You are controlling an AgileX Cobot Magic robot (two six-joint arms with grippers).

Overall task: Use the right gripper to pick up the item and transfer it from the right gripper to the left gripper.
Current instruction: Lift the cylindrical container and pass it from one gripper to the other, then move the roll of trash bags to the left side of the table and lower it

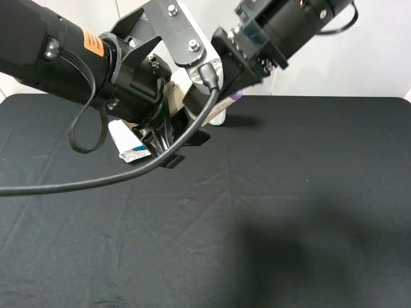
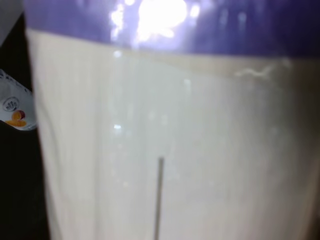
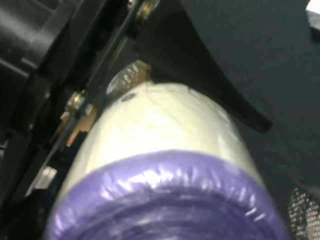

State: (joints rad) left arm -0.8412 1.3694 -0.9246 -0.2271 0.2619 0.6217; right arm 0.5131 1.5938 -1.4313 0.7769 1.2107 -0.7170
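The item point(image 1: 192, 94) is a stout cylinder with a cream label and a lilac-purple end, held in the air between the two arms at the back of the table. My left gripper point(image 1: 186, 149), on the arm with the orange label, is shut on the item. The item's cream wall point(image 2: 175, 140) fills the left wrist view. In the right wrist view one black finger point(image 3: 200, 70) of the left gripper lies along the item point(image 3: 165, 130). My right gripper point(image 1: 232, 76) sits at the item's purple end. Its fingers are blurred, so their state does not show.
A small white-and-blue carton point(image 1: 130, 144) lies on the black table cloth point(image 1: 289, 212) under the left arm. A white object point(image 1: 218, 117) stands partly hidden behind the grippers. A black cable point(image 1: 77, 183) loops below the left arm.
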